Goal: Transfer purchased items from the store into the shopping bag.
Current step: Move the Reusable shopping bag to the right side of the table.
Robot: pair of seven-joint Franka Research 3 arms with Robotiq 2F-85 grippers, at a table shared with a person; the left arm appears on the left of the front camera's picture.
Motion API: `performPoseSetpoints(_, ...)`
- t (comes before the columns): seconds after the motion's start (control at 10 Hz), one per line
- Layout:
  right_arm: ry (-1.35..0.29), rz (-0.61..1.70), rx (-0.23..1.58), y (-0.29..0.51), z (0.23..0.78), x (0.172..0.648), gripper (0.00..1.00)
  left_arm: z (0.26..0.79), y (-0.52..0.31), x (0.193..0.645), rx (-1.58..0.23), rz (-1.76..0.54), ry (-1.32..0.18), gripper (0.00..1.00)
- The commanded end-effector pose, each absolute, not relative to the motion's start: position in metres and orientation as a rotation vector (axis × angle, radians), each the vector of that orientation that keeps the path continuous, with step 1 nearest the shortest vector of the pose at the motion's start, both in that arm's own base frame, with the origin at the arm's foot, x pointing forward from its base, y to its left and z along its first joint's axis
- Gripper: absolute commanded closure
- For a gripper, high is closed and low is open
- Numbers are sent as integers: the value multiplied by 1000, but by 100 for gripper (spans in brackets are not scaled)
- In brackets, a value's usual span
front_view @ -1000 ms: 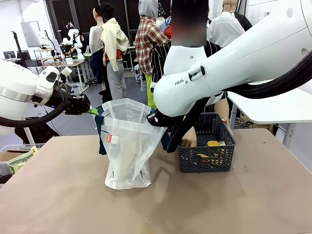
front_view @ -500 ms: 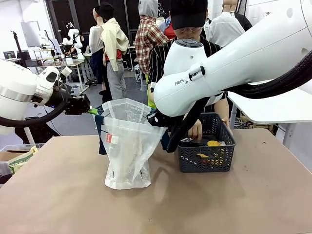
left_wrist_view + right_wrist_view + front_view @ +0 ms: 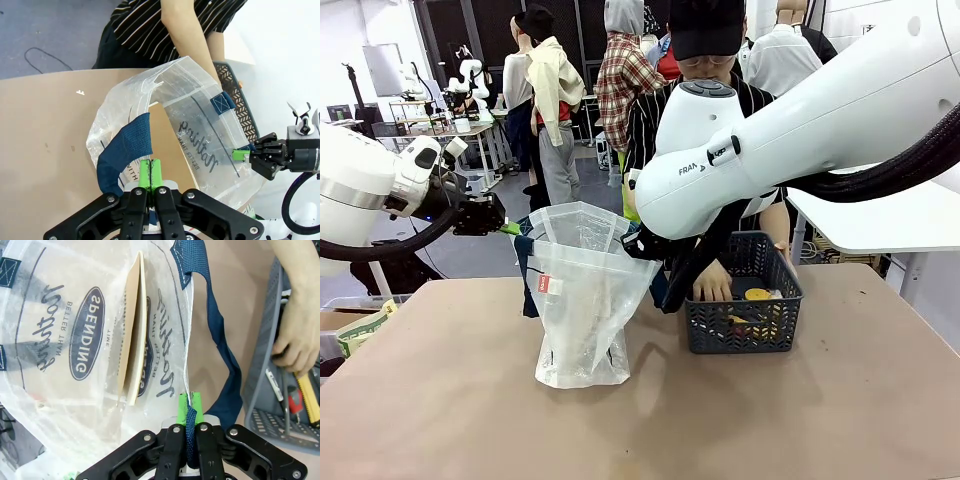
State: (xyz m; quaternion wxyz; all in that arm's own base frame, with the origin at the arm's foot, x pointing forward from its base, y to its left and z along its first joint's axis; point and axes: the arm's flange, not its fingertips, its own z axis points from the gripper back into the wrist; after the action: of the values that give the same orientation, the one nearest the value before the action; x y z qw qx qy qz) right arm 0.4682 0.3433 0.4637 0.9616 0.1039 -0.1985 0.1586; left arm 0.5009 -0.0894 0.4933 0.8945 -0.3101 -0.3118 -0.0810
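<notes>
Brown desk [image 3: 440, 400] is carrying the shopping bag [image 3: 582, 300], standing left of centre with its mouth being pulled wide. On one side the left claw [image 3: 150, 175] is pinching fully closed on the rim by the navy strap [image 3: 125, 147]. On the other, the right claw [image 3: 189, 407] is clamping tight on the opposite strap [image 3: 220, 365], with webbing running between the pads.

Handling guess: thin film, so light, floppy and slippery, likely sagging if either side is let go. Straps and stitched patches are looking like the sound hold, not bare film. Inside, a stiff card insert [image 3: 131, 330] is leaning upright.

Just right of the bag a grey basket [image 3: 740, 335] is sitting on the desk. The person's hand [image 3: 712, 285] is reaching into it among the goods [image 3: 757, 295], one of them yellow.

In the front view the right arm's black gripper is blocking the basket's left edge. Can't tell what the hand is gripping. Anything lying at the bag's bottom is reading unclear through the film.
</notes>
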Motion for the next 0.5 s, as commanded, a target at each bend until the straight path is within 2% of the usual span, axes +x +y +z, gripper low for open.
performPoseSetpoints(0.0, -398, 321, 224, 341, 464, 468, 100, 496, -88, 500, -642, -168, -652, 100)
performPoseSetpoints(0.4, -398, 321, 224, 341, 464, 468, 100, 496, -88, 500, -642, -168, -652, 100)
